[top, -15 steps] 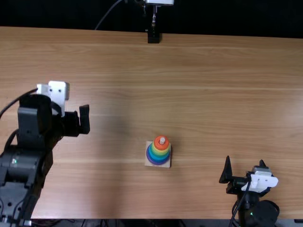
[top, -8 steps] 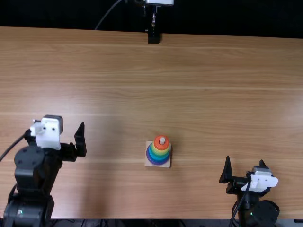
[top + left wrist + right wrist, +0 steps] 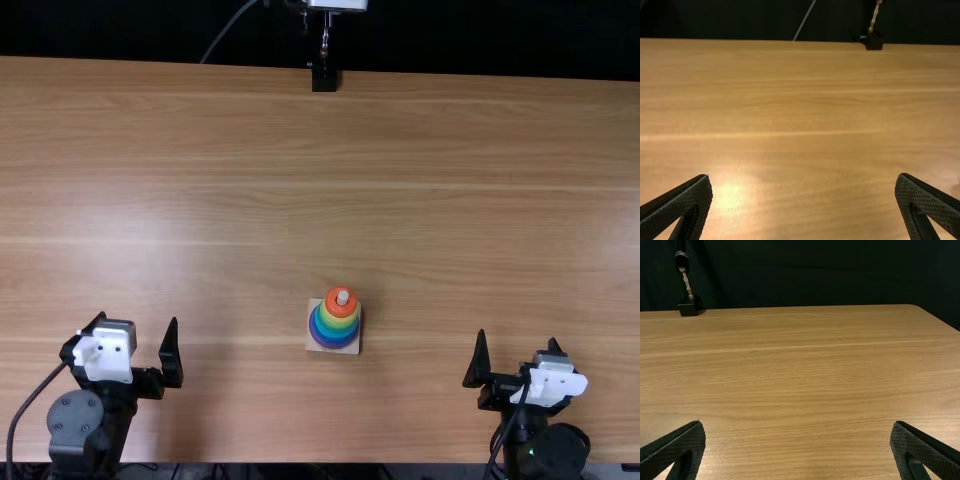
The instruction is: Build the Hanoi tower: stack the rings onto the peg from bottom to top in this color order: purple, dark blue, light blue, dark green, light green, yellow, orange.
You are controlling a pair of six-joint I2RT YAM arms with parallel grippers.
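In the top view the ring tower (image 3: 335, 322) stands on its square wooden base (image 3: 314, 346), right of centre and toward the near edge. The orange ring (image 3: 341, 303) is uppermost around the white peg tip (image 3: 343, 297); yellow, green and blue rings widen below it, with purple lowest. My left gripper (image 3: 136, 335) is open near the lower left, well left of the tower. Open and holding nothing, my right gripper (image 3: 518, 348) is at the lower right. The wrist views show each pair of fingers wide apart: left gripper (image 3: 804, 207), right gripper (image 3: 796, 452).
A black stand (image 3: 324, 78) with a metal post is at the far edge of the wooden table (image 3: 420, 180). Dark cloth hangs behind that edge. A cable (image 3: 35, 395) runs beside the left arm.
The left arm has drawn back toward the near edge, and its gripper has turned so both fingers show apart. The right arm and the ring tower have stayed in place.
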